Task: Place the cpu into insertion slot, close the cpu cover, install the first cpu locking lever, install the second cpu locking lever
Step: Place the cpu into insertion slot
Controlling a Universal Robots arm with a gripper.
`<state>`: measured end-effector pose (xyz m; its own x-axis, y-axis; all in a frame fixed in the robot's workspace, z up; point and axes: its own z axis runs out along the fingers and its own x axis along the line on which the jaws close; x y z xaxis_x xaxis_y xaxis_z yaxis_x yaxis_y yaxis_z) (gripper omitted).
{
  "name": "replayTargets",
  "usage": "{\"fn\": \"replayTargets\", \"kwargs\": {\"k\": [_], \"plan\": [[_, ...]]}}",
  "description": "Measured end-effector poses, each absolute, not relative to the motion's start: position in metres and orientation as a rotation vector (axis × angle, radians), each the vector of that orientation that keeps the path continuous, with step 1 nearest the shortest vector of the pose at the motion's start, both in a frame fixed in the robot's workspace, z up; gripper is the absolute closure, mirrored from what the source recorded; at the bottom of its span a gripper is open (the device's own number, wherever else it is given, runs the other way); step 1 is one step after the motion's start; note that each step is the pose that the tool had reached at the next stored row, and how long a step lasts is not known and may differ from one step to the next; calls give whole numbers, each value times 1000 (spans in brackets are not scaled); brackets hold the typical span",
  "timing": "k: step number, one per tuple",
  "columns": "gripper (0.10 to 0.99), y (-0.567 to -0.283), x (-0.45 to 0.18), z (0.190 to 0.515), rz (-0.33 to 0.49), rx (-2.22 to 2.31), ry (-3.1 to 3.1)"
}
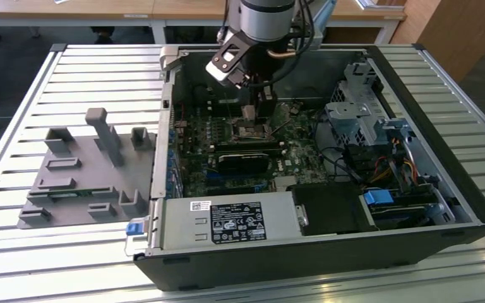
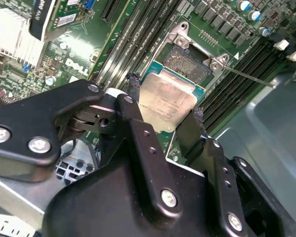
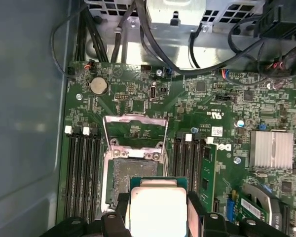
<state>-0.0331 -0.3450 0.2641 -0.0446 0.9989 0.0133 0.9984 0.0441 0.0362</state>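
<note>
My gripper is shut on the cpu, a flat square chip with a silvery-beige top, pinched by its edges between two black fingers. The cpu hangs a little above the insertion slot, offset to one side of its dark centre. The cpu cover is a thin metal frame swung open at the slot's far edge. A thin metal lever sticks out beside the slot. In the exterior view the gripper reaches down into the open case over the slot.
Memory slots flank the socket on both sides. A finned heat sink and cables lie nearby. The case walls surround the green board. A grey fixture plate lies at the exterior view's left.
</note>
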Motion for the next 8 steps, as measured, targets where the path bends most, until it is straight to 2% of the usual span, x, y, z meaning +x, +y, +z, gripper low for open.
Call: {"fn": "replayTargets", "kwargs": {"k": [8], "plan": [[545,-342,-33,252,55,2161,2259]]}}
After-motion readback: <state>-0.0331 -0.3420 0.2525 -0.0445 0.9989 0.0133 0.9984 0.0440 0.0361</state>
